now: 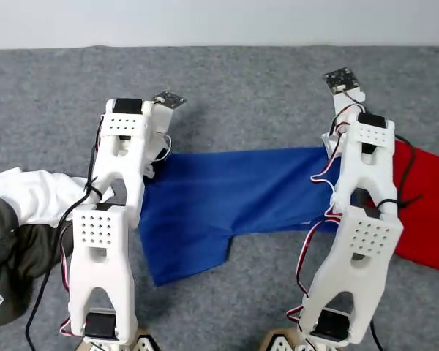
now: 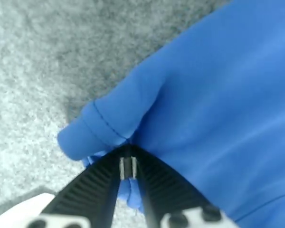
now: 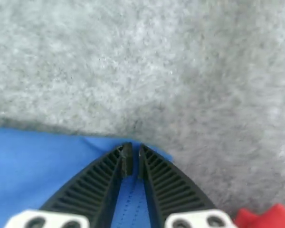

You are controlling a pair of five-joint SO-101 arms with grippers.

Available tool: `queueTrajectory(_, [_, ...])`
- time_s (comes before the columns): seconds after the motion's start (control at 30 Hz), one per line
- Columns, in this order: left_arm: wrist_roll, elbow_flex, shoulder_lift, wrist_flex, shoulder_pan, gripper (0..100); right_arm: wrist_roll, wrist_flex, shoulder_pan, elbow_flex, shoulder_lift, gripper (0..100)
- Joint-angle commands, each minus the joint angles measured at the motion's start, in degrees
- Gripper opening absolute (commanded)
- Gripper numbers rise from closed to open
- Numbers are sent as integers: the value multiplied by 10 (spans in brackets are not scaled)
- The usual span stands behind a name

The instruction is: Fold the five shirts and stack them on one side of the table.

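A blue shirt (image 1: 234, 201) lies spread across the middle of the grey table, partly folded. My left gripper (image 2: 128, 164) is shut on the blue shirt (image 2: 204, 104) at its left corner, where the cloth bunches up. My right gripper (image 3: 132, 159) is shut on the blue shirt (image 3: 42, 166) at its right far corner. In the high view the left arm (image 1: 121, 168) stands over the shirt's left end and the right arm (image 1: 362, 183) over its right end. A red shirt (image 1: 428, 212) lies under the right end.
A white shirt (image 1: 33, 194) and a dark shirt (image 1: 7, 256) lie heaped at the table's left edge. A corner of the red shirt (image 3: 266, 217) is next to my right gripper. Grey carpet (image 1: 241, 95) stretches to the far wall.
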Motion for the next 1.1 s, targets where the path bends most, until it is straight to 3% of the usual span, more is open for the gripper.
queueTrajectory(0.0, [-7, 7, 15, 8, -3, 6, 16, -7, 19, -48, -14, 43])
queueTrajectory(0.2, [-5, -15, -4, 17, 2, 6, 16, 112, 7, -103, -24, 43])
queueTrajectory(0.53, [-3, -20, -156, 17, 22, 6, 15, 338, -22, -123, -58, 43])
queueTrajectory(0.73, [40, 0, -238, 18, 13, 6, 1, 474, -45, -123, -90, 43])
queueTrajectory(0.87, [40, 57, -302, 18, 14, 6, -59, 480, -36, -100, -134, 43])
queueTrajectory(1.07, [40, 144, -382, 17, -9, 6, -62, 478, -33, 35, -218, 43])
